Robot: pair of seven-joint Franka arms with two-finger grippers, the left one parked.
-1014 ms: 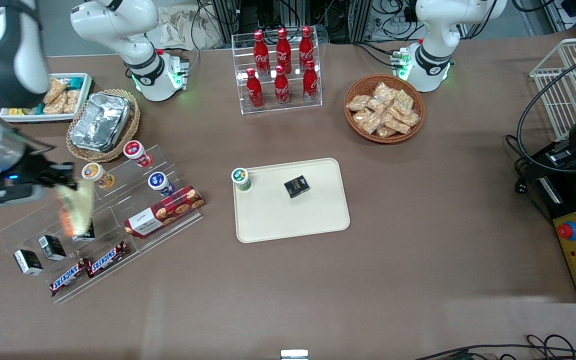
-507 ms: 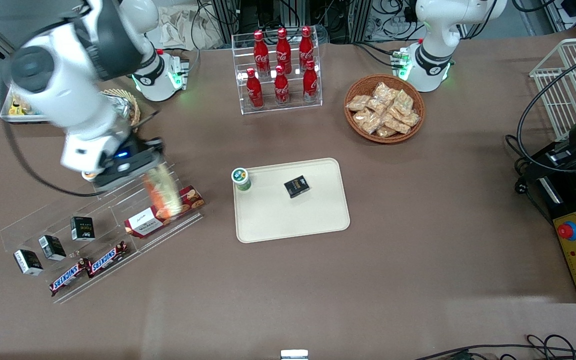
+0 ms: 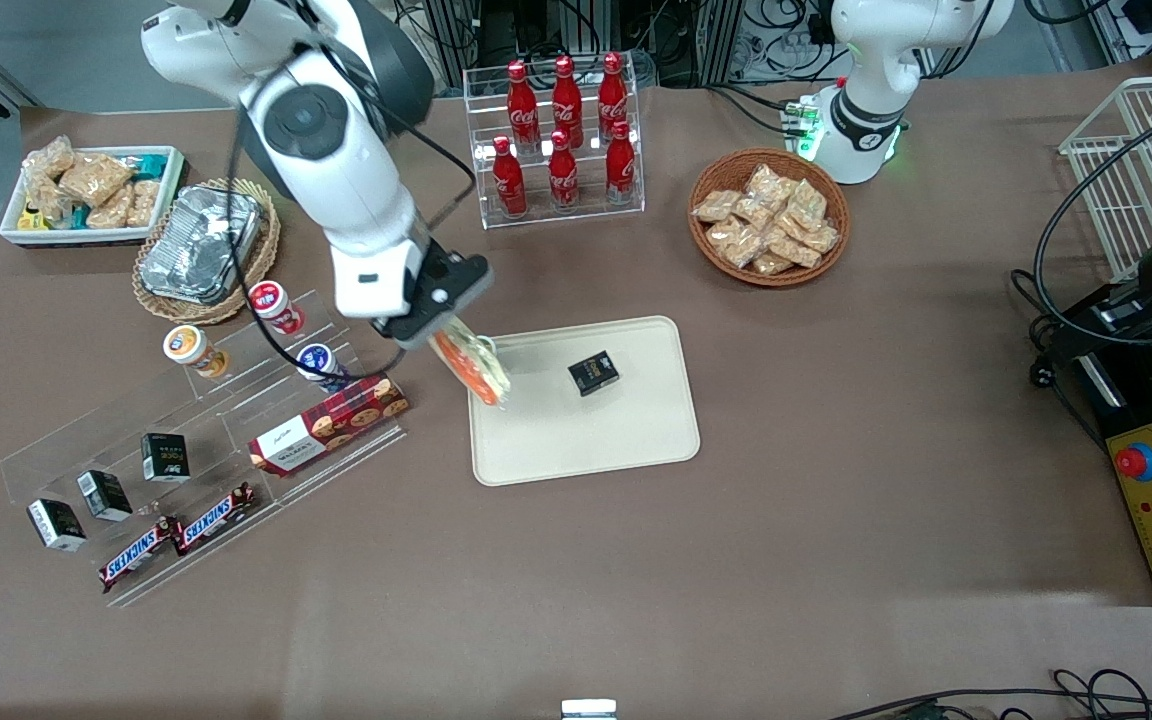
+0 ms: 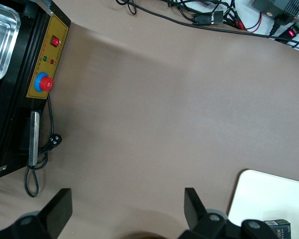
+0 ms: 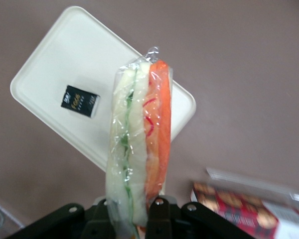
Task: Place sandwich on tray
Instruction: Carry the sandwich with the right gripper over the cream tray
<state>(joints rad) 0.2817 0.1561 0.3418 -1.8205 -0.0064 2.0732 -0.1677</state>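
Gripping sandwich [image 3: 473, 367], tool [image 3: 433, 325] above tray [image 3: 586, 440] edge

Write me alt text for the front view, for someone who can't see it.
The gripper holds the wrapped sandwich in the air over the edge of the cream tray nearest the working arm's end. A small black box lies on the tray.
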